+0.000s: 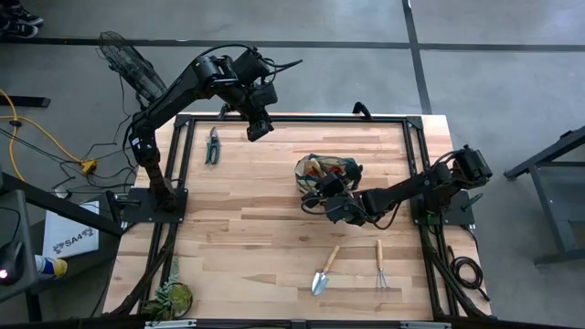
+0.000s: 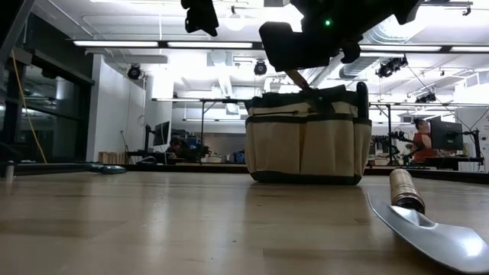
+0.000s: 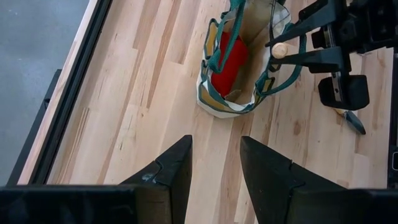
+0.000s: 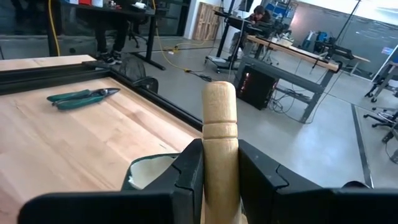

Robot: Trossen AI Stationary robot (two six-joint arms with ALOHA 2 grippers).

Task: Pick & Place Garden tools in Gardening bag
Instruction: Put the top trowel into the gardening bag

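The gardening bag, tan with green trim, stands upright on the table right of centre. A red cloth lies inside it. My right gripper hangs at the bag's near side, above its rim, shut on a wooden-handled tool. Its metal end is hidden. My left gripper stands open high over the table's far side, with nothing between its fingers. A trowel and a hand rake lie flat near the front edge. Green-handled pruners lie at the far left. My right gripper pinches the tool's round wooden handle between its two fingers. The handle stands roughly upright across the fingers, which point nearly level toward the table's far side. Its free end sticks up above the fingers over the bag's open top, lifted clear of the table.
A leafy plant clump sits at the table's near left corner. A black frame runs around the tabletop. Bare wood lies between the pruners and the bag. A person sits far off in the room behind.
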